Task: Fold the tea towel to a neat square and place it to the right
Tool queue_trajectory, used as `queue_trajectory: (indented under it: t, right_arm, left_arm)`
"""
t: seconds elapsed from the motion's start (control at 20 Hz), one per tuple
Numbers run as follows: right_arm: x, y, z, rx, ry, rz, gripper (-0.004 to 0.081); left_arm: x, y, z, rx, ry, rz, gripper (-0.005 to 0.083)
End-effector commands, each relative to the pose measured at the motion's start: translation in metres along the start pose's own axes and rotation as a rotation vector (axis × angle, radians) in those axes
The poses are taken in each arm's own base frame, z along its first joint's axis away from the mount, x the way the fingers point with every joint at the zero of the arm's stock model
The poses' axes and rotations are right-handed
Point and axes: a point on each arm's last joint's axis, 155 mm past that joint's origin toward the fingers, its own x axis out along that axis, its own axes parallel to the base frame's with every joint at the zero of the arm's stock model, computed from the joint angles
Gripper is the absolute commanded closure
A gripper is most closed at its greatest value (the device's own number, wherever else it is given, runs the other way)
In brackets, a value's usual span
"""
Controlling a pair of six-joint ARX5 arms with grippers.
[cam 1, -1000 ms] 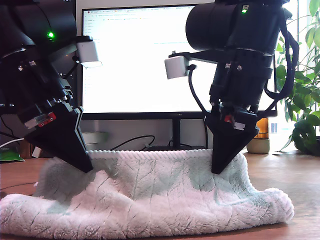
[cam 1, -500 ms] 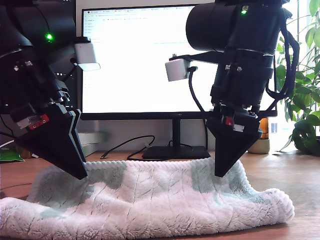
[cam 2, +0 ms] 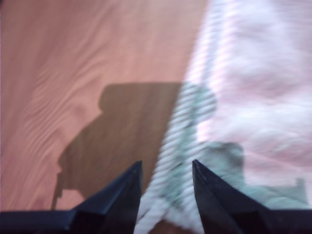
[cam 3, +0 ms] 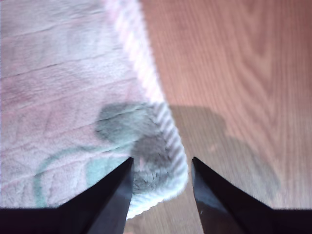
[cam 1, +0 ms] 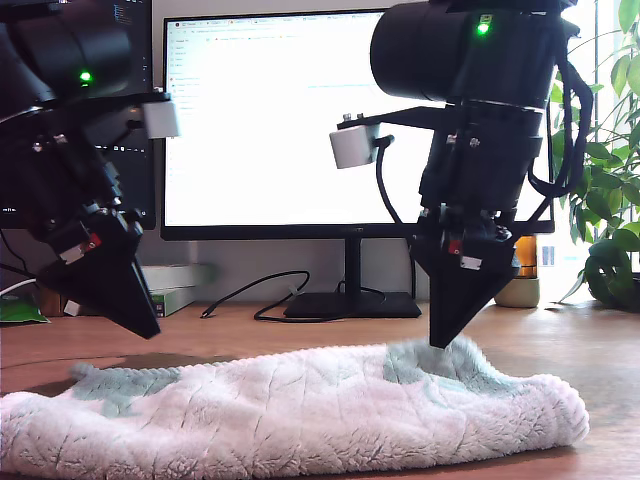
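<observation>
Since half a second ago the raised back edge of the tea towel point(cam 1: 300, 415) has dropped: no lifted flap now, only a small peak under the gripper on the exterior view's right. That arm on the exterior view's left has risen clear of the cloth.

Nearest: towel lies low on the tabletop point(cam 1: 600, 350), long axis running from the exterior view's left to its right, ribbed hem point(cam 2: 178, 146) along the far edge.

My first gripper point(cam 2: 165, 168): jaws parted a little, nothing between them, hem below.

My second gripper point(cam 3: 161, 163): jaws parted likewise, over a hem corner, not clamped.

I cannot tell which arm in the exterior view is which.

Behind: lit monitor point(cam 1: 290, 120), cable, potted plant point(cam 1: 612, 200) at the exterior view's right.
</observation>
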Motion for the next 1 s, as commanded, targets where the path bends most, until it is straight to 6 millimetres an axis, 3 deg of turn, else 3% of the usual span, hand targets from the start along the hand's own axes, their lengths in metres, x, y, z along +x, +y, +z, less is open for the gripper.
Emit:
queue_trajectory:
  t: [0.0,0.1,0.2,0.4,0.6,0.75,0.95]
  right_arm:
    - [-0.006,-0.004,0.003,0.005,-0.009,-0.010,0.0438]
    - [-0.011,-0.005,0.005,0.005,-0.004,-0.001,0.0542]
    - [-0.015,-0.005,0.006,0.004,0.000,0.012,0.0771]
    - [-0.022,0.008,0.012,0.121,-0.034,0.083,0.0780]
    - [-0.027,0.024,0.032,0.243,-0.142,0.221,0.0780]
    - [-0.030,0.015,0.037,0.344,-0.185,0.233,0.0780]
    - [-0.036,0.011,0.032,0.452,-0.173,0.236,0.0781]
  left_arm:
    - [-0.011,0.005,0.012,-0.015,-0.044,0.025,0.0495]
    - [-0.022,0.004,0.020,-0.037,-0.079,0.032,0.0611]
    - [-0.034,-0.001,0.023,-0.063,-0.095,0.020,0.0801]
    - [-0.052,-0.015,0.027,-0.150,-0.130,-0.035,0.0793]
    - [-0.054,-0.025,0.031,-0.181,-0.159,-0.084,0.0793]
    - [-0.055,-0.021,0.036,-0.198,-0.197,-0.063,0.0793]
    - [-0.073,-0.013,0.054,-0.221,-0.290,-0.023,0.0793]
